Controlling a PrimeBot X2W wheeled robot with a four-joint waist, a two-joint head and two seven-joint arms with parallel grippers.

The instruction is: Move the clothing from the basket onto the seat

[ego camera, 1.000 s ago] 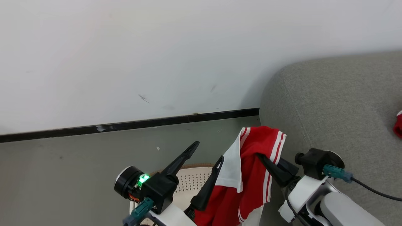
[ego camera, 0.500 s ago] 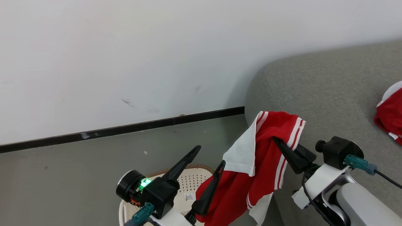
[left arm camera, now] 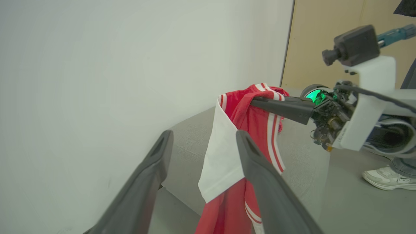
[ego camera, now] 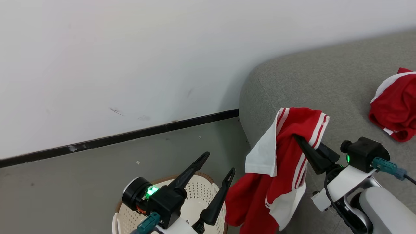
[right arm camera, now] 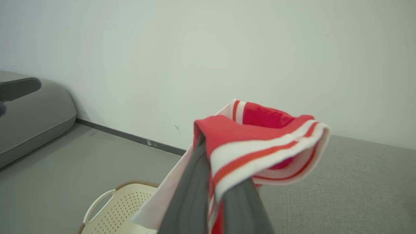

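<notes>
The clothing [ego camera: 287, 152], bright red with white panels and stripe trim, hangs from my right gripper [ego camera: 297, 138], which is shut on its striped edge. The garment dangles in the air beside the rounded corner of the grey seat [ego camera: 325, 78], right of the basket [ego camera: 201, 190]. In the right wrist view the clothing [right arm camera: 260, 143] drapes over my shut fingers [right arm camera: 195, 182], beside the basket [right arm camera: 130, 201]. My left gripper [ego camera: 219, 162] stands open and holds nothing above the basket. The left wrist view shows the clothing [left arm camera: 224, 156] just beyond its spread fingers [left arm camera: 260, 182].
Another red and white garment [ego camera: 395, 107] lies on the seat at the far right. A white wall with a black baseboard [ego camera: 130, 135] runs behind the grey floor [ego camera: 65, 182]. A person's white shoe [left arm camera: 386, 178] stands on the floor past my right arm.
The head view has swung right, showing more of the seat and the second garment. My right gripper has carried the clothing up and away from the basket toward the seat's corner.
</notes>
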